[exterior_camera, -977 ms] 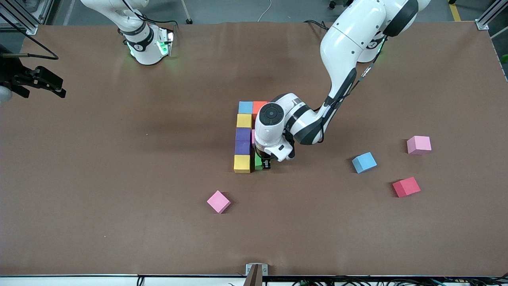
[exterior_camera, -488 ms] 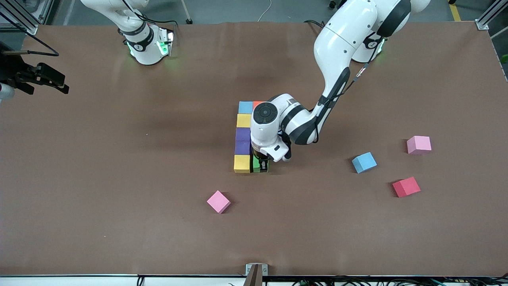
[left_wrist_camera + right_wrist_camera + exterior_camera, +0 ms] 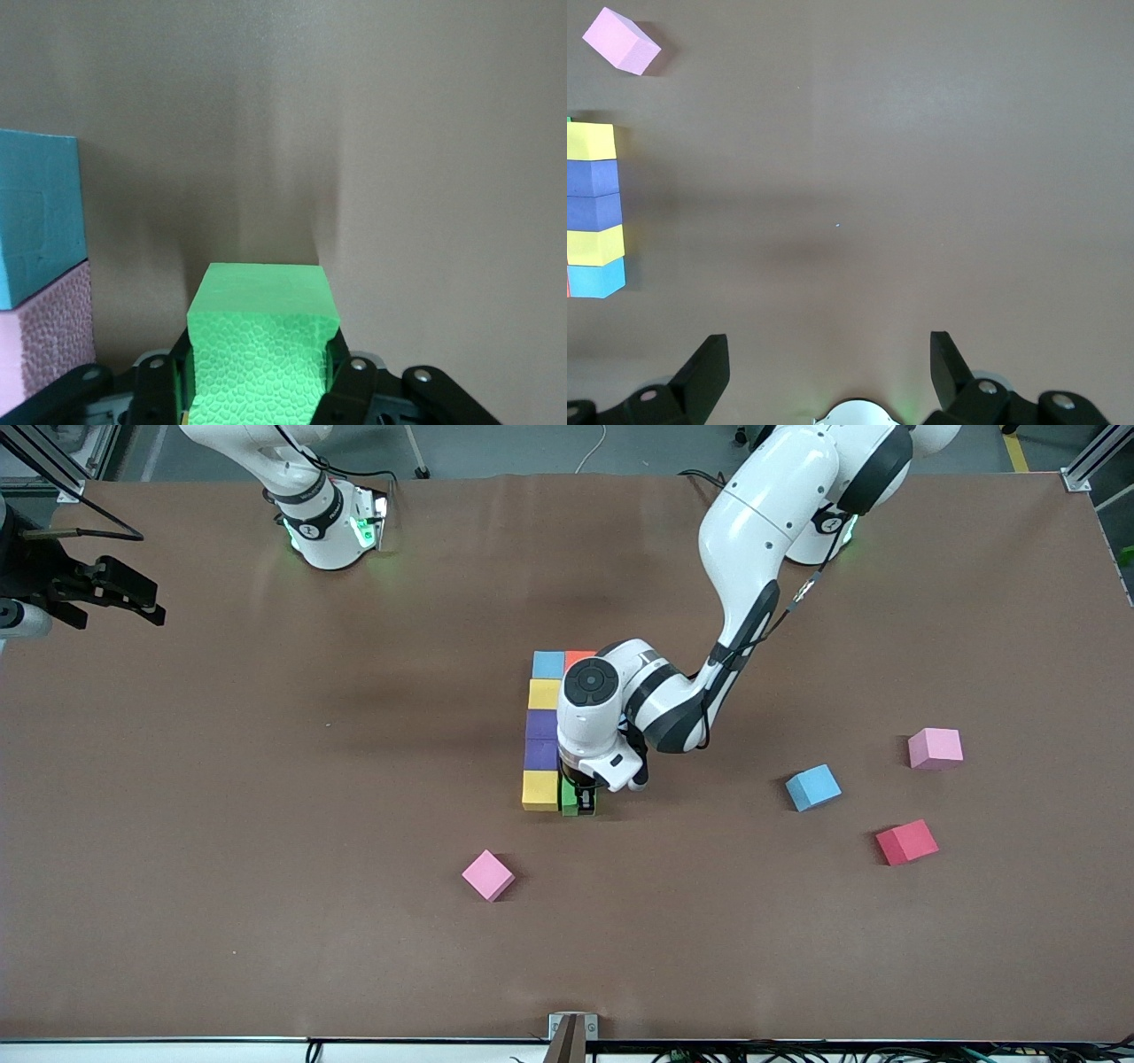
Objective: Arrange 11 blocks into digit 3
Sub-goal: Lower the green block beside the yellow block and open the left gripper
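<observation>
The left gripper (image 3: 578, 801) is down at the table, pinching the green block (image 3: 568, 798) between its fingers (image 3: 353, 382); in the left wrist view the block (image 3: 259, 341) fills the gap between them. The green block sits at the 3 o'clock side of the near yellow block (image 3: 540, 790), touching or just beside it, at the camera end of the column.

That column runs from 12 to 6 o'clock in the front view: a blue block (image 3: 548, 664) at the top, then a yellow block (image 3: 545, 693), two purple blocks (image 3: 541, 724) (image 3: 540, 754), then the near yellow one, all touching. An orange block (image 3: 580, 658) sits at 3 o'clock of the top blue one, partly hidden by the left arm. The wrist view also shows a blue block (image 3: 35, 212) and a pink one (image 3: 44, 332) close by, side by side; the arm covers them in the front view.

Loose blocks lie apart. From the column, a pink block (image 3: 488, 875) is at about 7 o'clock, nearer the camera and turned askew. Toward the left arm's end lie a blue block (image 3: 813, 787), a red block (image 3: 907, 841) and a pink block (image 3: 935, 747), all at roughly 3 to 4 o'clock.

The right gripper (image 3: 120, 593) waits in the air over the right arm's end of the table, at about 10 o'clock from the column, its fingers (image 3: 704, 372) spread wide and holding nothing.
</observation>
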Tool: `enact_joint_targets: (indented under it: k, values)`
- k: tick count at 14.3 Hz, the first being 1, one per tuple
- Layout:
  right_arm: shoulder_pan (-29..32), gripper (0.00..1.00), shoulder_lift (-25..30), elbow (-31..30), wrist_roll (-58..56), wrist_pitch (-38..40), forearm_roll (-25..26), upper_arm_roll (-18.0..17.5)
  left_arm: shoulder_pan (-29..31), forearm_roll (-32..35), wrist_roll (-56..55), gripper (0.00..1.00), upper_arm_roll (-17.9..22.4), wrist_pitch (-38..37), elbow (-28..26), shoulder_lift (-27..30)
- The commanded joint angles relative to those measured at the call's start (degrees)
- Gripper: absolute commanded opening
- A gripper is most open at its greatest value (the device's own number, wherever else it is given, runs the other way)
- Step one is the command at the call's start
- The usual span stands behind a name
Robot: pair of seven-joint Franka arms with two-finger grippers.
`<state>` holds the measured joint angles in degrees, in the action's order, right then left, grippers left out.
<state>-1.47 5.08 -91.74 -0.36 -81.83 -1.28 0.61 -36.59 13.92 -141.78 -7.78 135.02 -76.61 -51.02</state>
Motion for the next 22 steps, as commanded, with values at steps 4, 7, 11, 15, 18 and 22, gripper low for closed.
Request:
enact_joint_targets:
  k: [4,7,11,15,18,22]
  values:
    - [0.0,1.00,2.2,-1.3,-0.9,0.6,0.0,0.4,-0.6,0.4,-1.0,0.19,0.2,-0.1,1.4,-1.2]
    - [0.2,1.00,2.2,-1.3,-0.8,0.5,0.1,0.7,-0.6,0.2,-1.0,0.27,0.1,-0.3,1.4,-1.3]
    - [0.4,1.00,3.5,-1.2,-0.2,2.3,0.1,0.8,-0.2,0.0,-0.3,0.96,0.1,-0.3,1.4,-0.9]
    - [1.6,1.00,3.8,-0.8,-0.5,1.2,0.3,1.1,-0.1,-0.1,0.0,1.00,-0.1,-2.0,1.4,0.5]
    - [1.2,1.00,3.8,-0.9,-0.6,1.1,0.3,0.6,0.4,0.0,1.1,1.00,-0.1,-3.0,1.4,1.5]
    - [1.1,1.00,3.8,-0.9,-0.6,1.1,0.3,0.2,0.7,0.1,2.5,1.00,0.2,-5.1,1.4,4.3]
